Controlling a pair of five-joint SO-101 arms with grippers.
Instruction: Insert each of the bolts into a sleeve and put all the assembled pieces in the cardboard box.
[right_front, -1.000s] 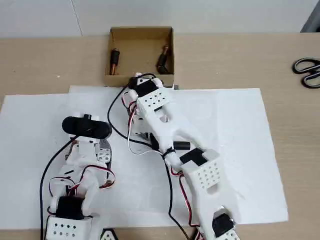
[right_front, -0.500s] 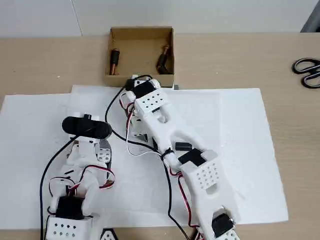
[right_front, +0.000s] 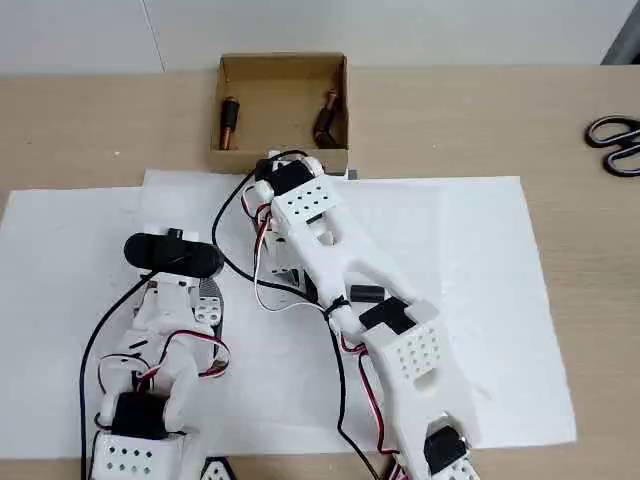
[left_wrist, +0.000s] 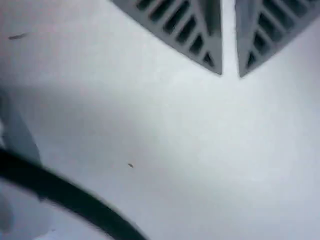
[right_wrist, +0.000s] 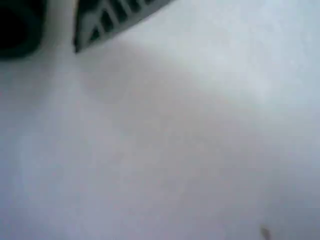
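Note:
The cardboard box (right_front: 283, 160) stands at the back of the table. Two copper bolts in black sleeves lie inside it, one at the left (right_front: 229, 122) and one at the right (right_front: 327, 118). My left gripper (left_wrist: 229, 70) is shut just above the white paper, with nothing between its grey fingertips; it hangs under the left arm (right_front: 208, 300) at the front left. My right arm (right_front: 300, 200) stretches from the front right up to the box's front wall. A grey part of my right gripper (right_wrist: 80, 45) hovers close over the paper beside a black round thing (right_wrist: 17, 27).
A large white paper sheet (right_front: 480, 260) covers the middle of the wooden table. Scissors (right_front: 612, 143) lie at the far right edge. A black cable (left_wrist: 65, 197) runs across the paper between the two arms.
The right arm has shifted a little sideways near the box front and come nearly back. The left arm has kept still.

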